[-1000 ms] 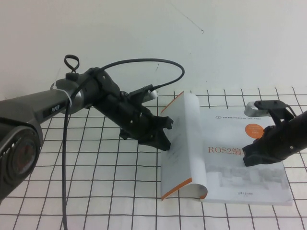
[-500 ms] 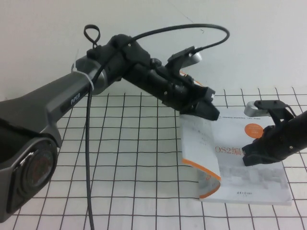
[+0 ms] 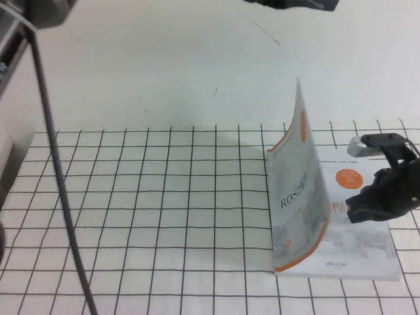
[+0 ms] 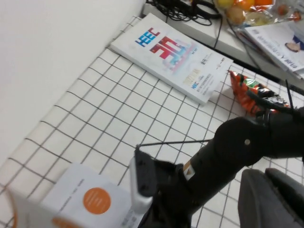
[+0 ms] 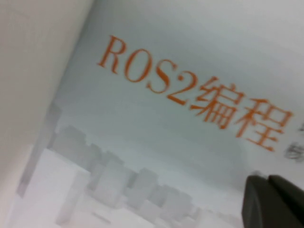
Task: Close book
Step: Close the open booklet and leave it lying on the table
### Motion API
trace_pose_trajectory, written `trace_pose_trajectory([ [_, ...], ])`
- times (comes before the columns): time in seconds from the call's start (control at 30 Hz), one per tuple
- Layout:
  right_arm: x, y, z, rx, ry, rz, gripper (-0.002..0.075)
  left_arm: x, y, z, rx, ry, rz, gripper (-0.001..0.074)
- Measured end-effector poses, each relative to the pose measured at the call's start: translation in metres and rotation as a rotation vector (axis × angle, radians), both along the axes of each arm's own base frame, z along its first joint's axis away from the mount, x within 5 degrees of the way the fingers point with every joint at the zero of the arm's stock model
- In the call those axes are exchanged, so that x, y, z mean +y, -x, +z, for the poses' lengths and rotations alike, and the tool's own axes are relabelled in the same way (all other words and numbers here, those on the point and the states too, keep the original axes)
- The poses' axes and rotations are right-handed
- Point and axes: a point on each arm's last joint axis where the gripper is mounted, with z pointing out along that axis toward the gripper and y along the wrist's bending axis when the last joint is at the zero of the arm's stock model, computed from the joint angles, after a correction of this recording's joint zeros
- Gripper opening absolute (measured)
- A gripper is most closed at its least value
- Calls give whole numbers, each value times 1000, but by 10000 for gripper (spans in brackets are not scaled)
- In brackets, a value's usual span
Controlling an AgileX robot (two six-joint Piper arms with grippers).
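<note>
The book (image 3: 298, 190), cover upright and spine 12-to-6, must fall toward 3 o'clock, where the clenched right hand (image 3: 357, 211) is drawing away from it, while the left hand (image 3: 292, 3), grip untellable, hovers at 12.

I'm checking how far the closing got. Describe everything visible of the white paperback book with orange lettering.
The white paperback book with orange lettering lies on the right of the white gridded table. Its flat part shows an orange disc and grey skyline. An orange-edged leaf printed ROS2 stands nearly upright along its left side, slightly bowed, untouched. The right tool is drawing away just above the flat part; the left tool is high above, clear of it.
</note>
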Motion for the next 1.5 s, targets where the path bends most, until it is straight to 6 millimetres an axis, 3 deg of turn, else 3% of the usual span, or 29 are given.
trace_pose_trajectory([
  [0.13,-19,2,36,-101,8,-35,-3,25,33,36,-99,-59,59,-4],
  [0.33,-38,33,139,-393,-3,-75,-3,65,91,89,-236,-51,152,-4],
  [0.43,-43,64,189,-546,8,-64,-3,85,115,106,-279,-55,241,-4],
  [0.53,-43,108,234,-701,31,-32,-3,101,136,111,-292,-69,282,-4],
  [0.63,-43,155,268,-836,61,-1,-3,113,159,107,-276,-87,287,-4],
  [0.77,-44,219,294,-980,134,34,-3,127,182,82,-207,-155,288,-4],
  [0.83,-45,251,298,-1039,149,19,-3,135,194,66,-173,-189,289,-4],
  [0.93,-46,290,289,-1091,149,-16,-3,148,217,38,-129,-229,292,-4],
  [1.0,-46,311,272,-1101,134,-39,-3,156,231,16,-112,-232,304,-4],
  [1.17,-46,342,219,-1084,86,-82,-3,175,262,-38,-112,-163,377,-4],
  [1.33,-46,345,178,-1037,76,-88,-3,187,275,-100,-144,-80,467,-4],
  [1.5,-46,336,157,-990,76,-100,-3,190,269,-155,-161,-29,554,-4],
])
